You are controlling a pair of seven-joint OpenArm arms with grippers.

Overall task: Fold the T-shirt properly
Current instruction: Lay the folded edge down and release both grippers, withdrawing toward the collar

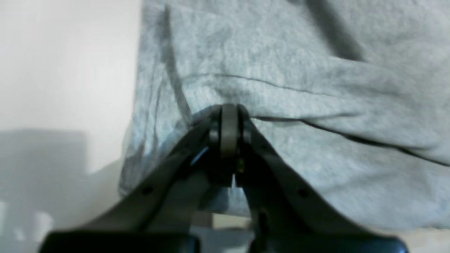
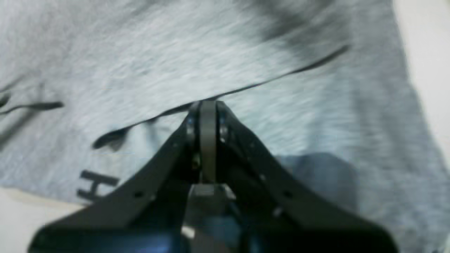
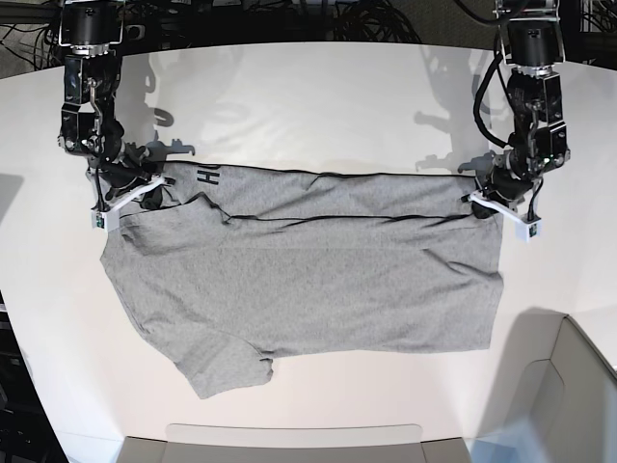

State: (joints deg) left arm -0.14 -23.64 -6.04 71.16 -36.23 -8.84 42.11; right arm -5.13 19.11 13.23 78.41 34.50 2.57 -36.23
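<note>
While both of my arms sit at the far edge of the T-shirt (image 3: 308, 289), I have a long fold running across the white table (image 3: 318, 87), with the top strip of cloth turned over toward me and the rest of the shirt spread flat below it. My left gripper (image 1: 229, 116) is closed with its jaws pressed together on a bunched ridge of grey cloth at the shirt's corner; my right gripper (image 2: 207, 107) is likewise pinched shut on the folded edge, near the black lettering (image 2: 93, 189) that peeks out at that end.

What worries me most is uneven travel. If one arm draws its end across faster than the other, I judge the crease will skew and the fold will land crooked. Each pinch also looks shallow, right at the fingertips, so a quick pull could let a layer slip out, and I cannot tell from the wrist views how many layers each jaw holds. The sleeve (image 3: 227, 371) lying loose at the near corner could drag or bunch under the body if the cloth is pulled instead of lifted.
</note>
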